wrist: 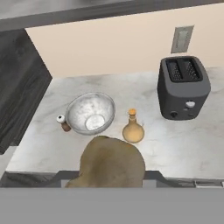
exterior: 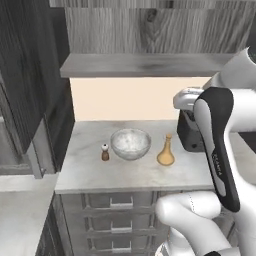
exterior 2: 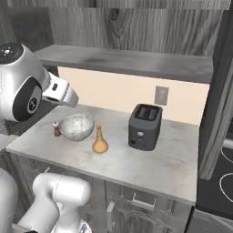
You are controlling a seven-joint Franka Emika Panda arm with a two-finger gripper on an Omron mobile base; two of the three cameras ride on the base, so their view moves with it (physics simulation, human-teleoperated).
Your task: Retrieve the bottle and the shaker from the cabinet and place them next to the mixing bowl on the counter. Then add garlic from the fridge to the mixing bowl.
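While the arm (exterior: 220,150) stands raised at the counter's front edge, the scene reads as follows.

Gripper: in the hand view a brownish-tan rounded lump, the garlic (wrist: 109,164), sits close to the lens at the bottom middle, where the finger tips rise. The tips themselves show on either side of it, so the jaws appear closed on the garlic at a wide gap; the contact itself cannot be seen.

Garlic position: above the counter's near edge, in front of the bowl and bottle, not in the bowl.

Counter (exterior: 90,170): light marbled stone over grey drawers (exterior: 120,220).

Bowl (exterior: 130,143): upright, translucent, near the middle of the counter's left half.

Shaker (exterior: 105,152): upright, just beside the bowl on its left, seemingly apart from it.

Bottle (exterior: 166,151): upright, just beside the bowl on its right, apart from it, slightly nearer the front edge.

Toaster (exterior 2: 144,126): dark, two slots, right of the bottle and well apart from it, towards the wall.

Cabinet (exterior 2: 136,27): dark woodgrain, above the counter, with a grey shelf board (exterior 2: 127,61).

Outlet (exterior 2: 161,95): on the cream wall, behind the toaster.
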